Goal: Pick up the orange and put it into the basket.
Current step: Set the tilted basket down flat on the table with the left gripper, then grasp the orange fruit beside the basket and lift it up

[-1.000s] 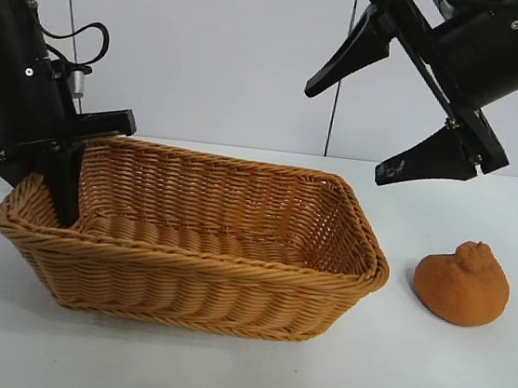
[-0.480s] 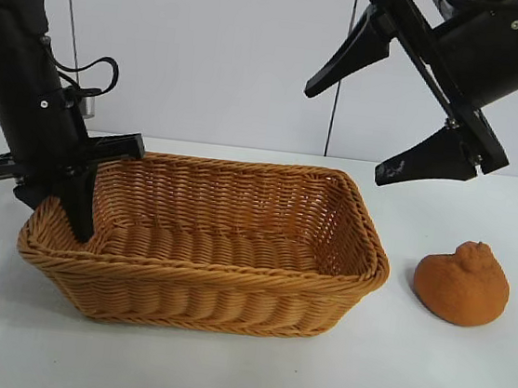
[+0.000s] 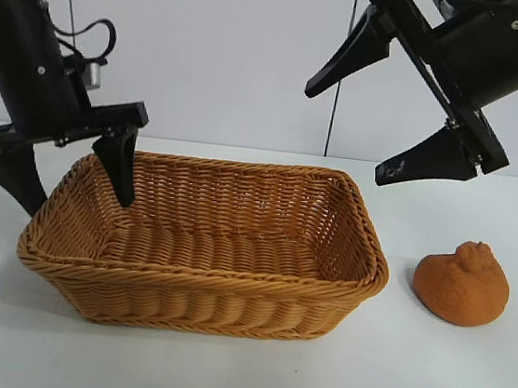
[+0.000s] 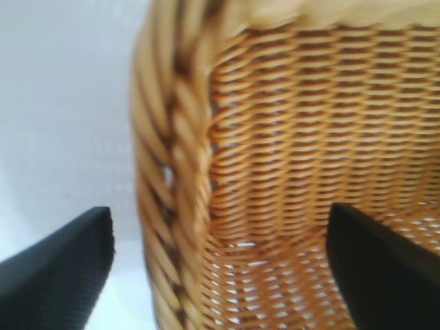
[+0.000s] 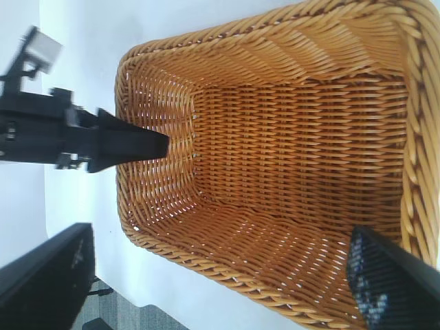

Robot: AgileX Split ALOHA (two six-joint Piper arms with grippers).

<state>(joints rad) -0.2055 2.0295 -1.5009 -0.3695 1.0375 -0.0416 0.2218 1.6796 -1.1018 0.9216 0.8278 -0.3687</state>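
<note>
The tan wicker basket (image 3: 229, 289) lies flat on the white table, mid-left. To its right the dull-orange, knobbly orange (image 3: 462, 283) rests on the table, apart from the basket; neither wrist view shows it. My left gripper (image 3: 71, 180) is open and straddles the basket's left rim (image 4: 172, 172), one finger inside, one outside, neither touching it. In the left wrist view the left gripper (image 4: 220, 275) has only wicker between its pads. My right gripper (image 3: 345, 136) hangs open and empty, high above the basket's right end. The right wrist view looks down past the right gripper (image 5: 216, 289) into the empty basket (image 5: 412, 103).
White table (image 3: 443, 384) extends around the orange and in front of the basket. A pale wall stands behind. The left arm's finger (image 5: 130, 144) shows inside the basket's far end in the right wrist view. The table's edge (image 5: 103, 282) and the floor show there too.
The left gripper, shut on the basket's left rim, pulled that end rightward, then opened and let go. The basket now sits flat. The right arm and the orange have not moved.
</note>
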